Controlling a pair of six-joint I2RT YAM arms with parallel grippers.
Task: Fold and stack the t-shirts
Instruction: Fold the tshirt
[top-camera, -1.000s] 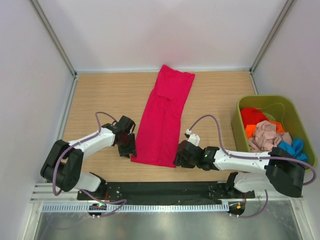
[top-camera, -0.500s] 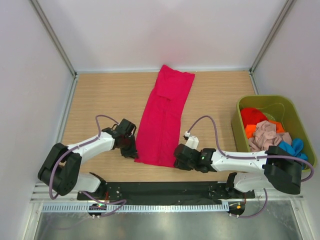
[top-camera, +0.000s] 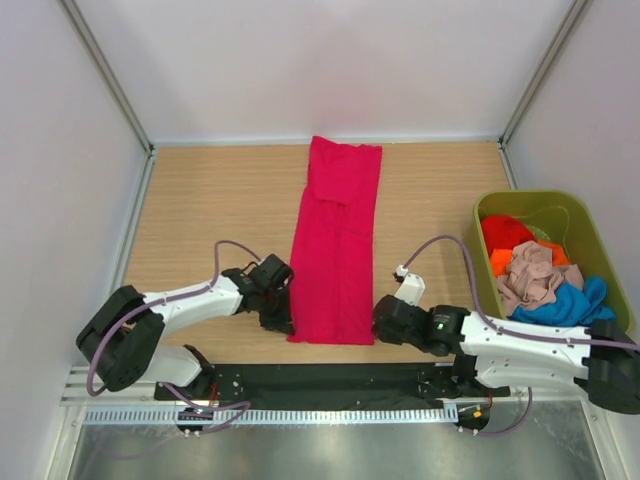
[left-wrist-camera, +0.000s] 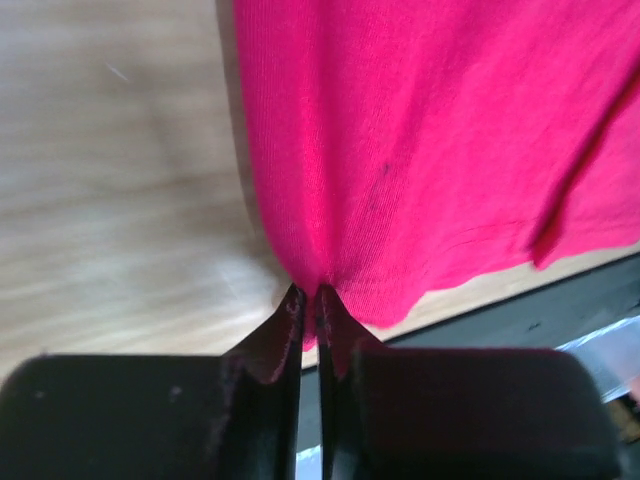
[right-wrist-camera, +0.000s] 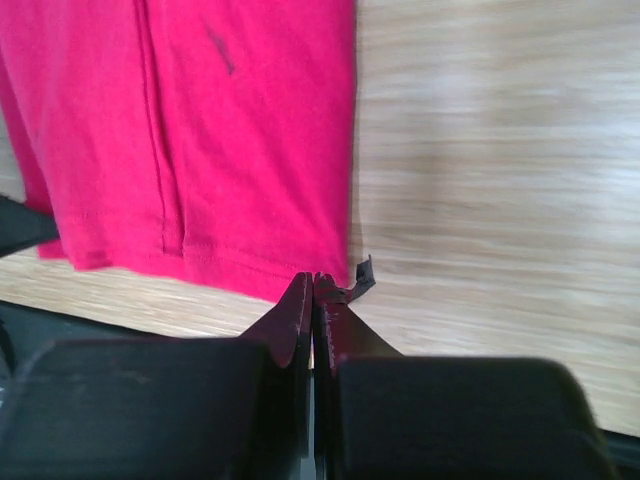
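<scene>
A large crimson t-shirt (top-camera: 336, 245), folded into a long narrow strip, lies flat down the middle of the wooden table (top-camera: 200, 210). My left gripper (top-camera: 281, 311) is shut on its near left corner. In the left wrist view the red cloth (left-wrist-camera: 420, 150) bunches into the closed left gripper (left-wrist-camera: 311, 293). My right gripper (top-camera: 383, 320) sits at the near right corner. In the right wrist view the right gripper (right-wrist-camera: 314, 279) is shut over the hem of the crimson t-shirt (right-wrist-camera: 230, 130). An orange-red t-shirt (top-camera: 503, 234), a beige-pink one (top-camera: 529, 274) and a blue one (top-camera: 566, 303) lie crumpled in the tub.
The olive-green tub (top-camera: 521, 197) stands at the right edge of the table, beside the right arm. White walls close in the table at the left, back and right. A black rail (top-camera: 330, 378) runs along the near edge, just on the near side of both grippers.
Both grippers went from partly open to shut at the shirt's near corners. They slid right, and the shirt's near end moved right with them, so the strip lies straighter.
</scene>
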